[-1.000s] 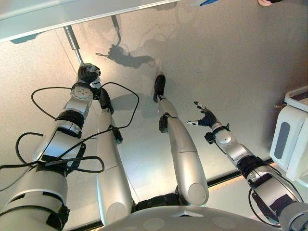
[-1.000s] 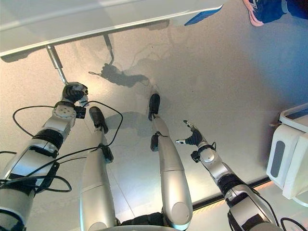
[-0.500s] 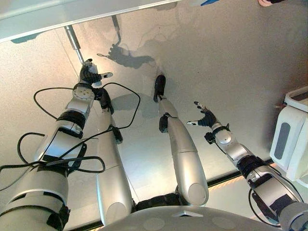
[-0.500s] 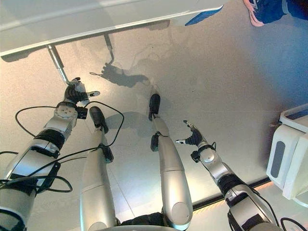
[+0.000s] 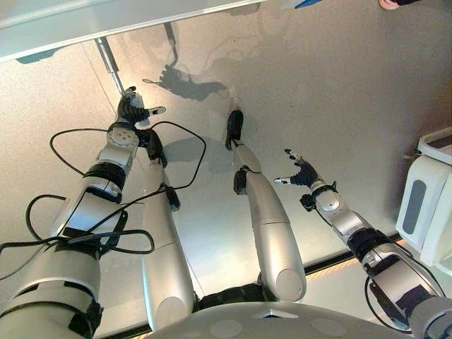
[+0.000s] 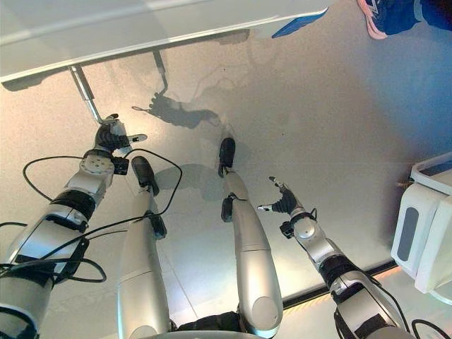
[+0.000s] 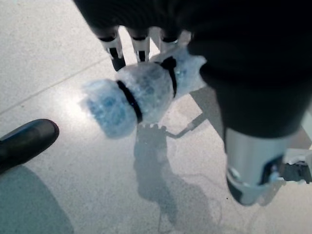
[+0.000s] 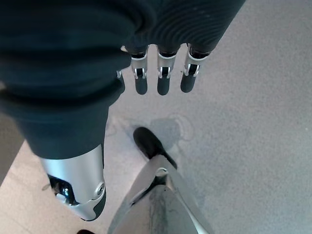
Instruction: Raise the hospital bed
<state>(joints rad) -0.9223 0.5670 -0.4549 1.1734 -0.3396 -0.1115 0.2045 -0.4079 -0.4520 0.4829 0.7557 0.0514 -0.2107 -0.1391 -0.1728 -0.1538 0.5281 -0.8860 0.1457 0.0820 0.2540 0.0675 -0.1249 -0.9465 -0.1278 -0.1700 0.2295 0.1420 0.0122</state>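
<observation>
The hospital bed's pale edge [image 5: 106,25] runs along the far side of the floor. A metal crank rod [image 5: 108,62] slants down from it toward me. Its whitish handle [image 7: 131,97], ringed by a dark band, lies just past the fingers [image 7: 116,56] of my left hand [image 5: 131,111]. That hand is open at the rod's lower end, fingers spread and thumb [image 7: 246,165] held apart from the handle. My right hand [image 5: 302,171] hangs open over bare floor at the right, holding nothing.
The crank rod's shadow falls on the floor further right. A white cabinet-like unit [image 5: 427,201] stands at the right edge. A person's shoe [image 6: 385,15] shows at the far right corner, and a blue part [image 6: 296,25] sticks out under the bed.
My left hand was curled round the crank handle a second ago; its fingers have since spread open and stayed so. The right hand has not moved.
</observation>
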